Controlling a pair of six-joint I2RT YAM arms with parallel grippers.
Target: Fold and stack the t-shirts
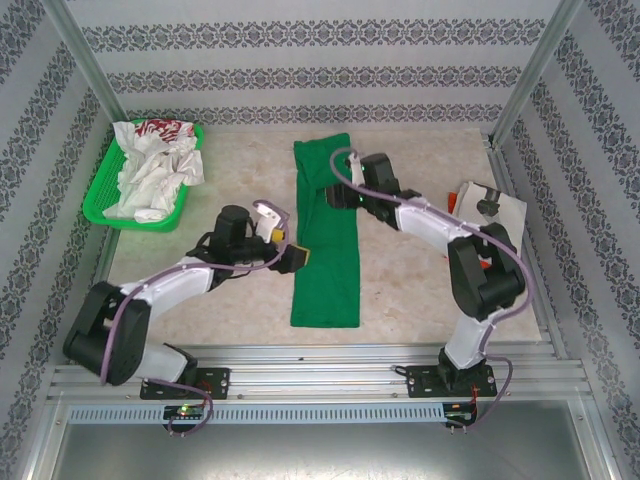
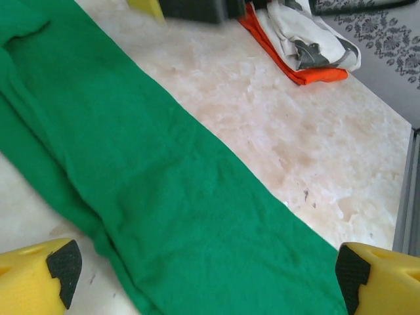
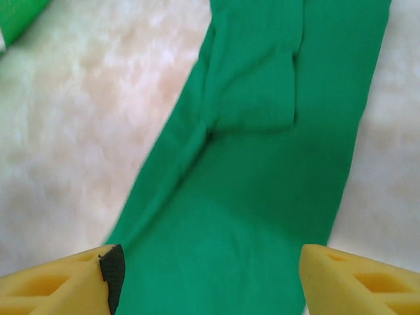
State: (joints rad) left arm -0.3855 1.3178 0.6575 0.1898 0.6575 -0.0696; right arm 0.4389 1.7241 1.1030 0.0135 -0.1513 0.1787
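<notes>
no text, label, brand, number or sign can be read anywhere

Your long folded t-shirt (image 1: 335,280) at centre of the table (image 1: 420,285), basket (image 1: 130,221) of crumpled shirts (image 1: 155,170) at ten o'clock, folded pile (image 1: 495,205) at three o'clock

Soft matt cloth: green t-shirt (image 1: 330,270)
</notes>
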